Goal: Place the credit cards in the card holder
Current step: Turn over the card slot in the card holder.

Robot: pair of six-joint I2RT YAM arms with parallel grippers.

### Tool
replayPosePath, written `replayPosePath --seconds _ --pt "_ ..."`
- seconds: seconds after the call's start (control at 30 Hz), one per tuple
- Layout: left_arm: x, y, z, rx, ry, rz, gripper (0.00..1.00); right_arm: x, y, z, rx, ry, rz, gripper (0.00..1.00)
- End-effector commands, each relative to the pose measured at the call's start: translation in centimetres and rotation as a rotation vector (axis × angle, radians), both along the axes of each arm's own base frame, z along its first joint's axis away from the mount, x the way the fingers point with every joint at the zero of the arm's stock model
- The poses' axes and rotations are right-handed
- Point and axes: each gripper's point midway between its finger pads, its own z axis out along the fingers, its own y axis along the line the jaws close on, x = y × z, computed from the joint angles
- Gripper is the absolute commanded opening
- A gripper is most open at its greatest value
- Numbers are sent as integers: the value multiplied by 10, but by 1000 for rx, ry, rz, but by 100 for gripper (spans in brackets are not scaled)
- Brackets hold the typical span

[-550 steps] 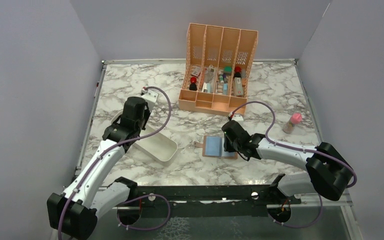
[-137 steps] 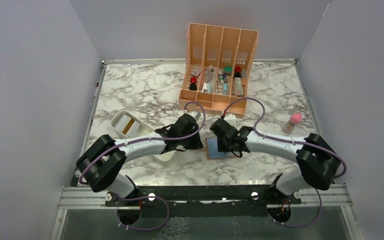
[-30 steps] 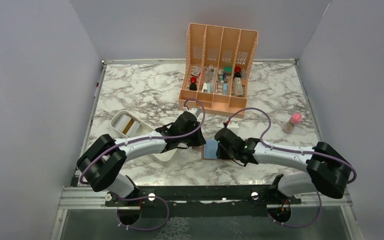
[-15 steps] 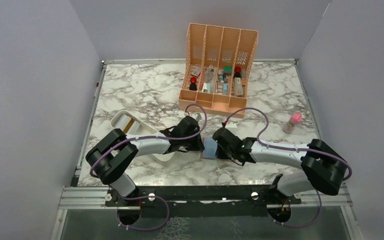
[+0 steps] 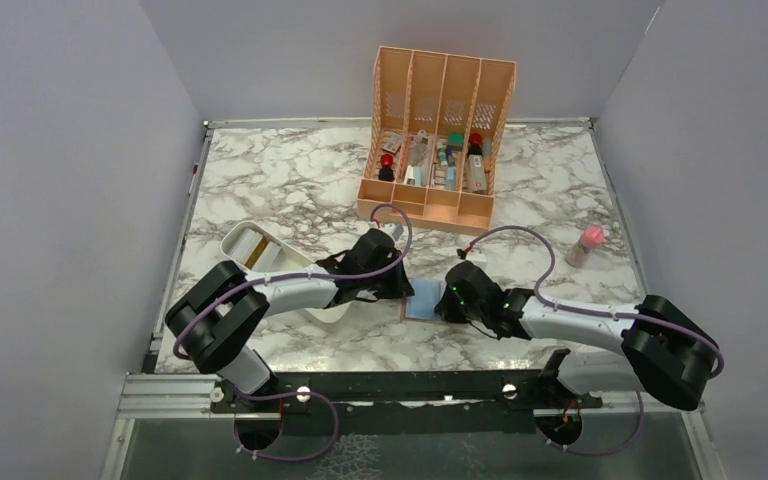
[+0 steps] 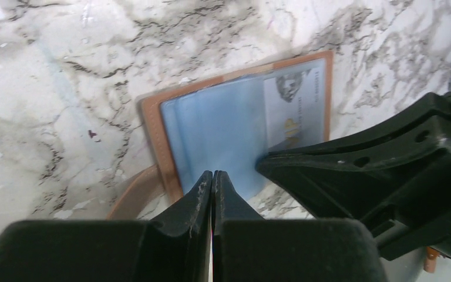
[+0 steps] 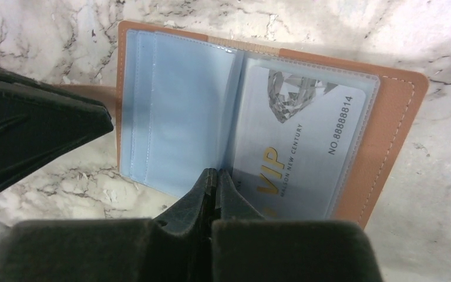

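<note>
The card holder (image 5: pixel 422 299) lies open on the marble between both grippers, brown outside (image 7: pixel 396 117) and light blue inside (image 6: pixel 223 132). A silver VIP credit card (image 7: pixel 299 141) sits inside its clear right-hand pocket, and the same card (image 6: pixel 292 108) shows in the left wrist view. My left gripper (image 6: pixel 212 174) is shut, its tips over the near edge of the blue leaves beside the brown strap (image 6: pixel 130 198). My right gripper (image 7: pixel 214 172) is shut at the foot of a raised blue leaf (image 7: pixel 230 117). Whether either pinches a leaf is unclear.
A white oblong tray (image 5: pixel 235 240) with flat card-like pieces stands left of the holder, under my left arm. The tall peach organizer (image 5: pixel 440 130) full of small items is behind. A pink-capped bottle (image 5: pixel 587 245) stands at the right.
My right gripper has shut and pulled back a little toward the right and near side of the holder. The left gripper stays shut at the holder's left edge.
</note>
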Motion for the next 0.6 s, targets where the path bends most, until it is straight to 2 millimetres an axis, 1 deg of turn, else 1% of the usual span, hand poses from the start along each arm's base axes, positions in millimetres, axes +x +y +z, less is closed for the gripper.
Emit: replayPosePath --seconds 0.0,0.13,0.37,0.57 --pt "-4 -13 16 -93 -1 -32 4 0 12 13 112 -24 34 1" --pt "-5 -14 10 -87 10 -39 0 -1 12 15 165 -19 35 1" --pt "1 1 -4 8 -9 -1 0 0 14 25 244 -25 31 1" --pt "1 1 -10 22 2 -7 0 -1 15 33 287 -25 26 1"
